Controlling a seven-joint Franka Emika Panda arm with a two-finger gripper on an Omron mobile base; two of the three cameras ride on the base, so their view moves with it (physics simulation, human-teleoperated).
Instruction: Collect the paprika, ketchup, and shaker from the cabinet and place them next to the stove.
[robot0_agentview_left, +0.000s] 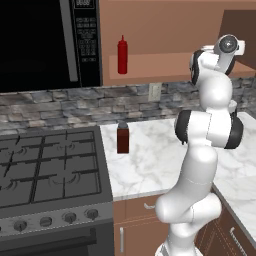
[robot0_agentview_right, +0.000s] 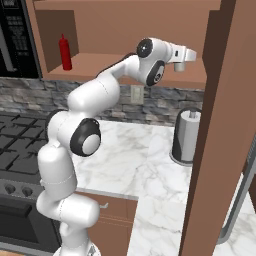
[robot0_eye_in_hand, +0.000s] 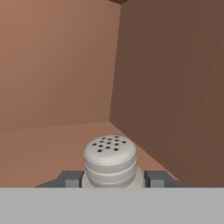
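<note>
Pincer (robot0_eye_in_hand: 113, 178) clenched on the shaker (robot0_eye_in_hand: 110, 159): in the hand view I see both dark finger tips pressed against its sides, high on the body. Its base is cut off by the bottom of that view, so I cannot tell whether it rests on the shelf. It is a squat, pale, ribbed cylinder with a domed top pierced by small dark holes. It sits at the far right end of the cabinet (robot0_agentview_right: 125, 30), close to the corner where two plain brown wooden panels meet.

From the right base view the shaker is a small grey shape at the hand, hard to make out. In the left base view the arm's upper joints cover it.

Ketchup (robot0_agentview_left: 122, 55), slim, red, pointed, stands upright at the shelf's left end, well apart. Paprika (robot0_agentview_left: 123, 138), a squarish dark jar, stands on the white marbled counter (robot0_agentview_left: 150, 165) just beside the stove (robot0_agentview_left: 50, 170) with its black grates.
</note>
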